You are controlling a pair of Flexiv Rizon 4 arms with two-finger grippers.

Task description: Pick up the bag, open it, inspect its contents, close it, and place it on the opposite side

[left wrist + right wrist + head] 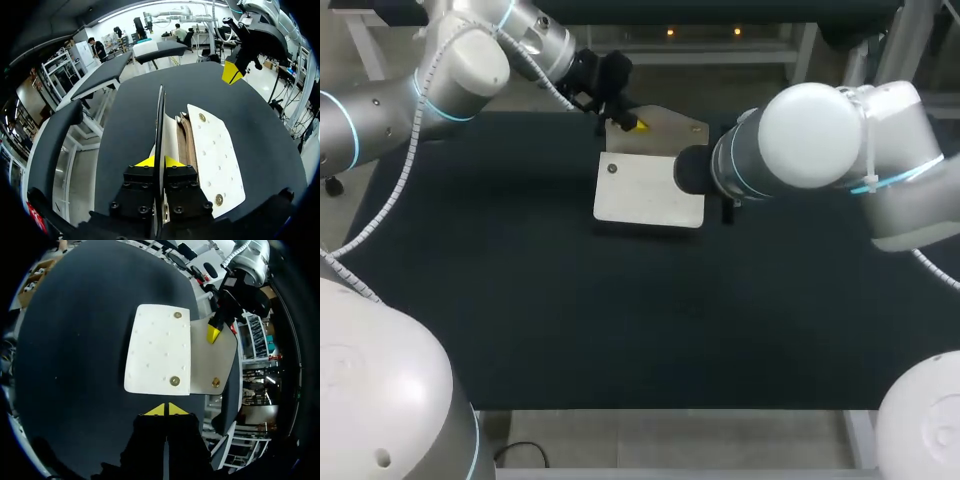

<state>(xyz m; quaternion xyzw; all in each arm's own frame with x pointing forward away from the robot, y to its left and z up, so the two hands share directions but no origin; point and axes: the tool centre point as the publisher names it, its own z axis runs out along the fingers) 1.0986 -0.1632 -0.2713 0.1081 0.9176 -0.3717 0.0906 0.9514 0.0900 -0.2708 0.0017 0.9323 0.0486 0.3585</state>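
The near half of the table (520, 300) lies bare; past its middle, toward the far edge, the bag (645, 190) is held up off the cloth, a pale pouch with a metal snap (174, 381) showing on its face. The right gripper (166, 410) hangs just beside the bag's right edge, over the table and not touching the bag; its yellow tips are pressed together with nothing between them. Farther on, the flap (670, 128) stands lifted off the bag's body, and the left gripper (159, 161) is clamped on its edge, one finger on each face, so the mouth gapes open.

As I judge it, the opening step is done or nearly so, and the inspection is the step in hand. The inside shows only as a narrow slit in the left wrist view, and what it holds I cannot tell. Left to do: lower the flap, press the snap home, then carry the bag across to the other side.
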